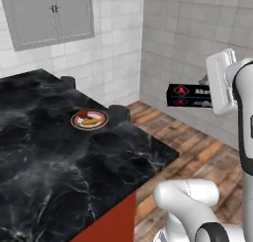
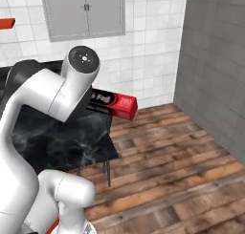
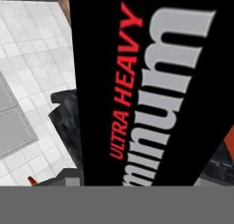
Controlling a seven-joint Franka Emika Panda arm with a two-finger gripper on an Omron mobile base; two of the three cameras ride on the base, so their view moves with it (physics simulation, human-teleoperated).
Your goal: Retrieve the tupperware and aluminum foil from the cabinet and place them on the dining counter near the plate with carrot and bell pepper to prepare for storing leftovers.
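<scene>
Gripper [image 1: 210, 95] clamped on the aluminum foil [image 1: 188, 95], box level in the air off the dining counter's [image 1: 44, 162] right edge, over wood floor [image 2: 182, 156]. My arm's raised, elbow bent. Plate [image 1: 89, 120] sits mid-counter, well left.

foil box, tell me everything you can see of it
The foil box is long, slim and black, cardboard by the look, with a red triangle logo and pale lettering on its side. The right base view shows a red end face. The hand view reads "ULTRA HEAVY" in red beside large grey letters. It lies roughly level in the air, carried at the arm's end, out over the wood floor beyond the counter corner. The grip itself is hidden, and nothing else touches it.
</scene>
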